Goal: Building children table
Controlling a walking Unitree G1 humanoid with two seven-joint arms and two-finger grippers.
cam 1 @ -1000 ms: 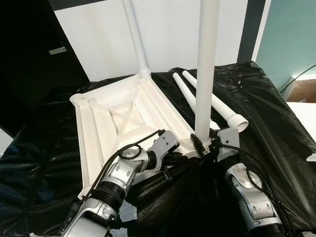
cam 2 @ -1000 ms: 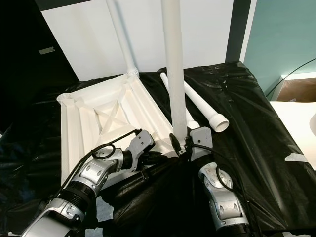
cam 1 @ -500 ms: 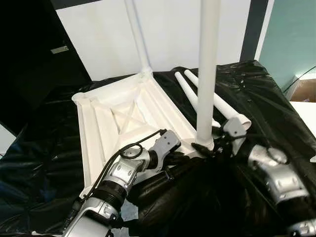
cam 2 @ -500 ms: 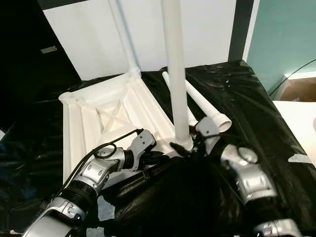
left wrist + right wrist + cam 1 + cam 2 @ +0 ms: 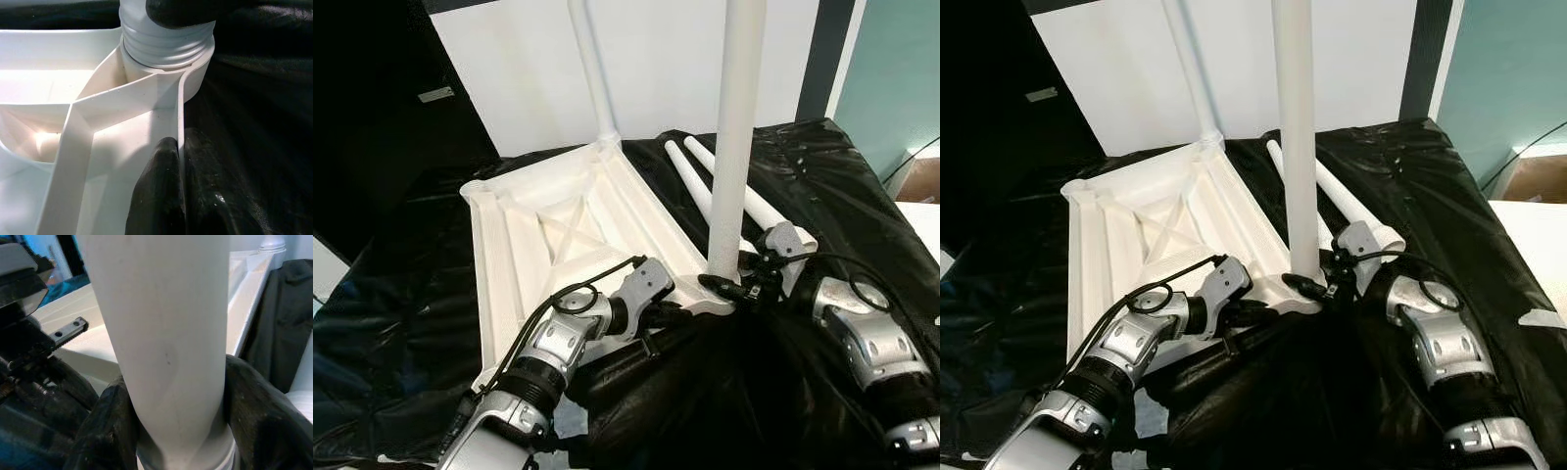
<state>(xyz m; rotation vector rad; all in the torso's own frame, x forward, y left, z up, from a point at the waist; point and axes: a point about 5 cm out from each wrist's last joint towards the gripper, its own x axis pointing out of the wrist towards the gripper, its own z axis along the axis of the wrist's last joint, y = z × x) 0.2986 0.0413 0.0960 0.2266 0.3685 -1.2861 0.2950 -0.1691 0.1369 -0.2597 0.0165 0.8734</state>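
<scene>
My right gripper (image 5: 729, 287) clamped the upright leg (image 5: 734, 147), left gripper (image 5: 178, 161) pinched the tabletop (image 5: 558, 235) rim; screwing leg in, next twist.

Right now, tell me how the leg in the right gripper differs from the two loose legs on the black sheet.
The gripped leg stands upright in the tabletop corner socket; the loose legs lie flat on the black sheet. The right gripper clamps the gripped leg's base; the loose legs lie untouched. All are white tubes.

Crumpled black plastic sheet (image 5: 822, 176) covering the surface, white wall (image 5: 656, 69), teal wall (image 5: 891, 69)
</scene>
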